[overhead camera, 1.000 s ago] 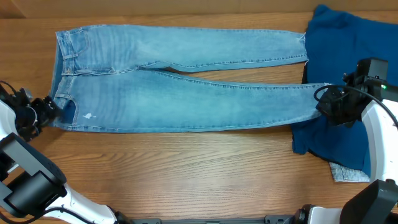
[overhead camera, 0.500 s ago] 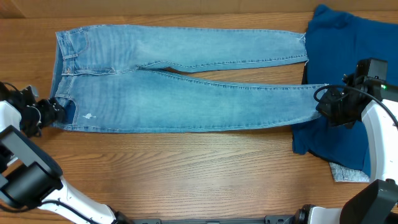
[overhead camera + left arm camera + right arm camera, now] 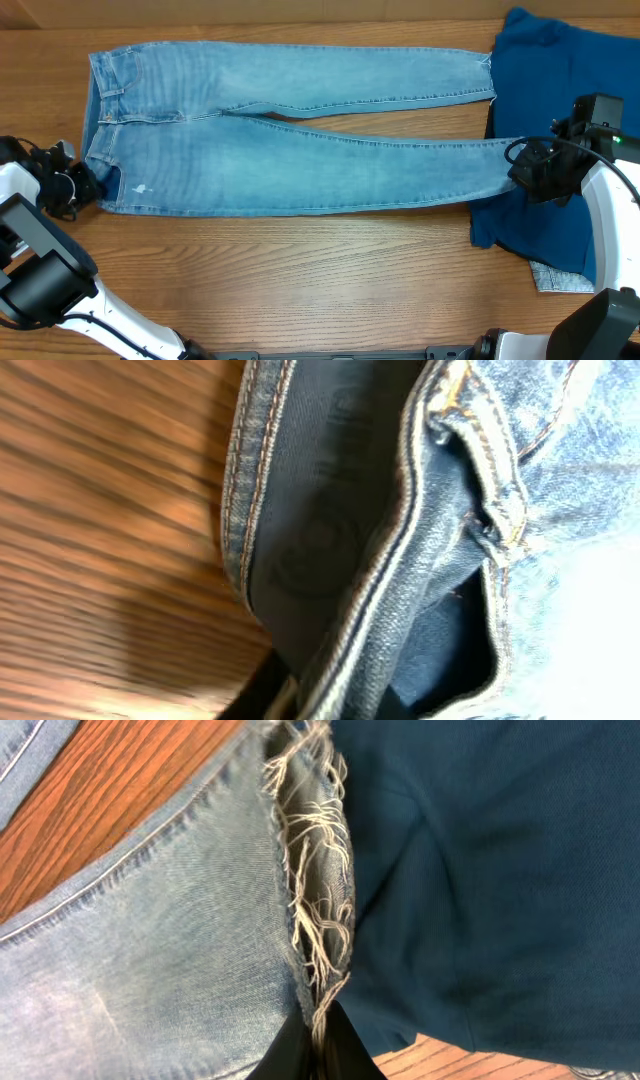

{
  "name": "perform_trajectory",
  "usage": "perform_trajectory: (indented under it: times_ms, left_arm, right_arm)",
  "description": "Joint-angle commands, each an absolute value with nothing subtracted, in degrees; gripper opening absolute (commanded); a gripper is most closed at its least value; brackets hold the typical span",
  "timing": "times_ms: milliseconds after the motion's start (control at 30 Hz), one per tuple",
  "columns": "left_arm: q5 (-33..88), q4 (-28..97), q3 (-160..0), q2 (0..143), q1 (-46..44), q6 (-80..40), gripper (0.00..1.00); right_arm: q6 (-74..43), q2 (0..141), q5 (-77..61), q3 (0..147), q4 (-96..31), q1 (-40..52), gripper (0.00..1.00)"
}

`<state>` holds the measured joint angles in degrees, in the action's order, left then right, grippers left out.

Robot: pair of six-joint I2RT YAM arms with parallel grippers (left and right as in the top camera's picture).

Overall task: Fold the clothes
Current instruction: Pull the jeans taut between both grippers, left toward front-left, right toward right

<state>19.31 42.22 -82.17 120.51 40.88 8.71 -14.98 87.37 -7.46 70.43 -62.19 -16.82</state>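
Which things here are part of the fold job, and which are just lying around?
Job:
- light-wash jeans
- left gripper, at the waistband corner
- right gripper, on a frayed hem

Lying about:
- dark blue garment
- small grey cloth

jeans [image 3: 300, 165]: matt denim, frayed hems | table [image 3: 300, 280]: smooth grained wood

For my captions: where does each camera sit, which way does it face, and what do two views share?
Overhead: above the table, facing down on jeans and a dark blue garment; both arms show, left gripper at the waistband, right gripper at a hem.
Left wrist: on the left arm, close on the waistband; a dark finger below.
Right wrist: on the right arm, close on the frayed hem; dark fingers below.
Shared: overhead and right wrist show that hem held above the dark blue garment.
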Motion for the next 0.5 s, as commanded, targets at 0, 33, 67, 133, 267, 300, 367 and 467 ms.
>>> perform_trajectory:
  times_ms: [0, 33, 67, 133, 267, 300, 367, 467]
  left_arm:
    - [20.67, 44.77, -81.76, 121.8, 40.82, 5.87, 0.04]
    - [20.78, 45.63, -81.84, 121.4, 40.82, 4.6, 0.04]
    - [21.34, 46.54, -81.91, 120.92, 40.82, 3.97, 0.04]
    - [24.16, 48.56, -81.91, 119.17, 40.86, 3.55, 0.04]
    - [26.0, 52.93, -81.91, 113.65, 40.86, 0.99, 0.04]
    - [26.0, 54.41, -81.91, 111.02, 40.86, 0.27, 0.04]
    - [25.91, 56.45, -81.91, 105.86, 40.88, -0.25, 0.04]
    - [24.84, 57.71, -81.91, 99.63, 40.88, -0.49, 0.04]
  right_arm:
    - [-14.83, 87.29, -6.48, 71.26, -61.87, -17.1, 0.04]
    - [-14.83, 87.29, -6.48, 71.26, -61.84, -17.1, 0.04]
    - [-14.83, 87.29, -6.48, 71.26, -61.84, -17.1, 0.04]
    - [-14.83, 87.29, -6.48, 71.26, -61.84, -17.1, 0.04]
    - [-14.81, 87.29, -6.48, 71.26, -61.91, -17.1, 0.04]
    - [-14.81, 87.29, -6.48, 71.26, -62.11, -17.1, 0.04]
    - [-14.44, 87.29, -6.48, 71.26, -62.83, -17.1, 0.04]
    - [-12.6, 87.26, -6.76, 71.29, -64.42, -17.1, 0.04]
